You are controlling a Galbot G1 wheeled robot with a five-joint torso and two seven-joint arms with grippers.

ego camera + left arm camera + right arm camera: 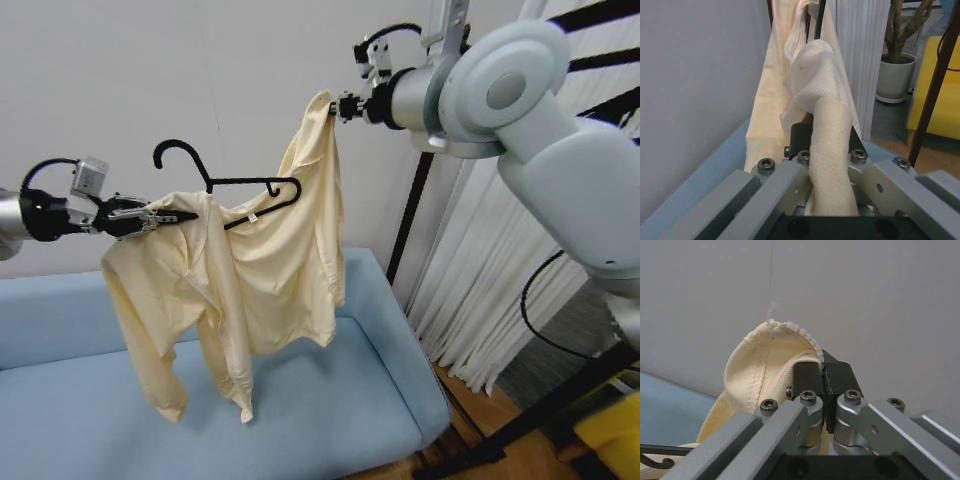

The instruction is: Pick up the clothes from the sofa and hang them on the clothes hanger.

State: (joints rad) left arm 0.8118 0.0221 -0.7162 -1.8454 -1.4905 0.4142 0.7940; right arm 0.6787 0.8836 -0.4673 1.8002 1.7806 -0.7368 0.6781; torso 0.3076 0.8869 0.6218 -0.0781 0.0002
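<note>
Together, left gripper (pixel 170 216) and right gripper (pixel 338 106) pinch one shirt (pixel 270 270) on one hanger (pixel 240 182).

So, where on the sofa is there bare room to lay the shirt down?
The sofa seat is bare left of the shirt and toward its right end. Crowded: between left pincer and right pincer, where shirt and hanger span.

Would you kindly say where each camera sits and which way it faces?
Head view: on the head, facing down at the sofa; left gripper and right gripper hold the shirt.
Left wrist view: on the left arm, looking past its fingers along the shirt.
Right wrist view: on the right arm, fingers toward the wall.
All share the shirt.
</note>
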